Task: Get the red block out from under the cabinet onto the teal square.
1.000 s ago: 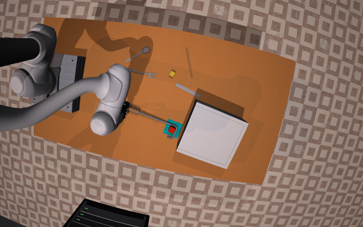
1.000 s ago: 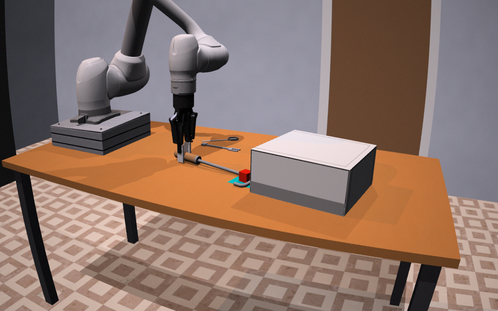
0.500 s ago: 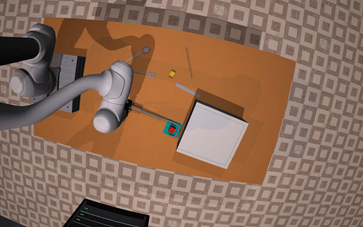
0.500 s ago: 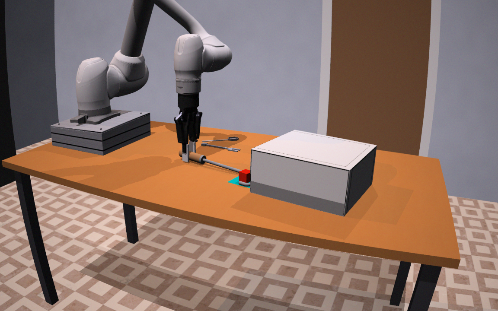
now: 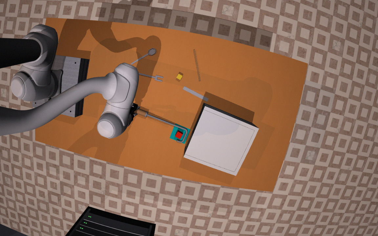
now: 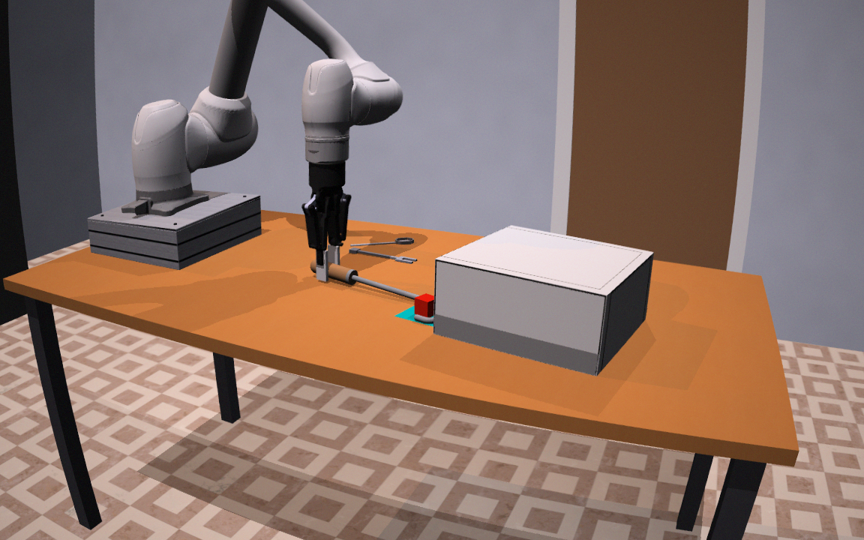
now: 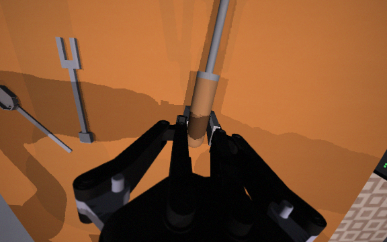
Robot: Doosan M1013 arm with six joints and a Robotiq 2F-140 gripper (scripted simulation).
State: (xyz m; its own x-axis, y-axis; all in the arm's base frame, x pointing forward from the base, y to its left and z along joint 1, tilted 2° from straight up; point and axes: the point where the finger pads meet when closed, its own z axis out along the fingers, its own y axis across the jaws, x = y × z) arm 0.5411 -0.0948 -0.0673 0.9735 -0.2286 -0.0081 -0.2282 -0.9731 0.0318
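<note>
The red block (image 5: 179, 134) sits on the teal square (image 5: 182, 135), just left of the white cabinet (image 5: 221, 139). It also shows in the side view (image 6: 424, 304) beside the cabinet (image 6: 542, 295). A hook tool (image 5: 160, 119) with a wooden handle lies on the table; its bent grey end wraps around the block. My gripper (image 7: 197, 115) is shut on the tool's wooden handle (image 7: 201, 104) at table level, seen in the side view (image 6: 329, 258). The block is out of the wrist view.
A spoon-like tool (image 5: 143, 55) and a fork tool (image 5: 152, 76) lie behind the arm. A small yellow block (image 5: 179, 76), a thin wooden stick (image 5: 196, 64) and a grey bar (image 5: 195, 93) lie at the back. The robot base (image 6: 176, 225) stands at the table's left end.
</note>
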